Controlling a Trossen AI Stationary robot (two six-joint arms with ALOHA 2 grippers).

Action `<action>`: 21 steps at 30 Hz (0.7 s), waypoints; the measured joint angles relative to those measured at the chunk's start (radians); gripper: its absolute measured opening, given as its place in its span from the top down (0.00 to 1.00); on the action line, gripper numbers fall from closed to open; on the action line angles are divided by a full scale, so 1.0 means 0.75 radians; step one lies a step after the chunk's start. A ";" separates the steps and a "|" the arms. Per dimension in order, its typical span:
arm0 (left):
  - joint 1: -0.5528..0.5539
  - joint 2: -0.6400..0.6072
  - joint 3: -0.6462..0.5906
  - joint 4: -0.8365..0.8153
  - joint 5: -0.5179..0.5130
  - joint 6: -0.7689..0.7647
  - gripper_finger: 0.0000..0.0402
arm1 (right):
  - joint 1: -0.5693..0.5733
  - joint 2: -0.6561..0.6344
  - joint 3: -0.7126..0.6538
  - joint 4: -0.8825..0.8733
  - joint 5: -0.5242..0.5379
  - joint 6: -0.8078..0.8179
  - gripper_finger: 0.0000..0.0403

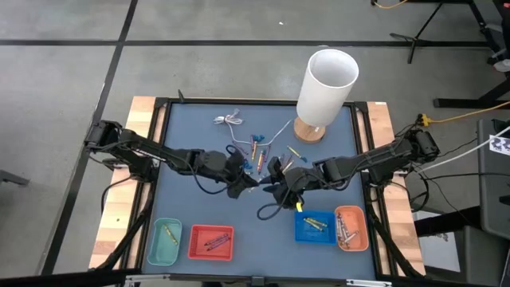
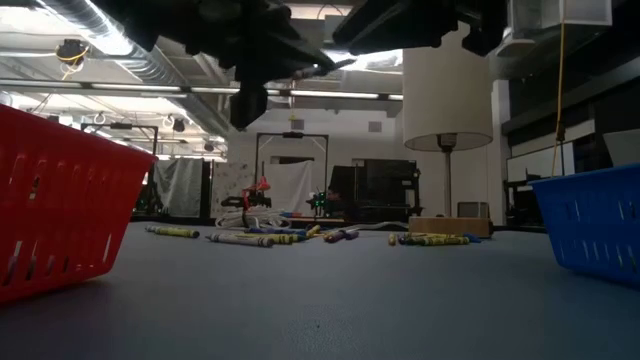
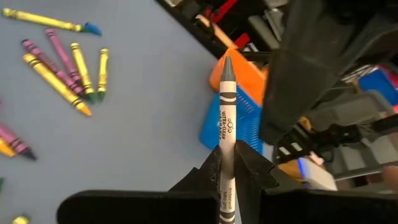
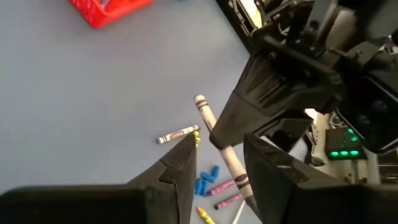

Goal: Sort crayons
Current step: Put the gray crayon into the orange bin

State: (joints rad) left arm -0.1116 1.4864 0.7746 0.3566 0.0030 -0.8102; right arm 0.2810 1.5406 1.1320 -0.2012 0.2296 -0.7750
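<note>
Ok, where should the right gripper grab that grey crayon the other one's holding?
On the grey crayon, the free half toward its tip: the left gripper pinches only the back end. The open right gripper could close across the shaft from the sides.

Grey-white crayon (image 3: 226, 134): paper-wrapped with black bands, grey tip, clamped at its lower end between the left gripper's fingers (image 3: 249, 168), tip pointing away from the wrist, held above the mat.

Loose crayons (image 1: 259, 147) in yellow, purple and other colours lie flat, scattered just beside the lamp base (image 1: 309, 130), toward the mat's middle.
</note>
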 joint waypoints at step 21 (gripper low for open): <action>0.000 -0.001 0.001 0.078 0.094 -0.190 0.98 | 0.000 0.000 0.000 0.031 0.102 -0.194 0.69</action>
State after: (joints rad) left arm -0.1116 1.4860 0.7750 0.4149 0.0738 -0.9530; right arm 0.2810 1.5406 1.1320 -0.1776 0.3061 -0.9209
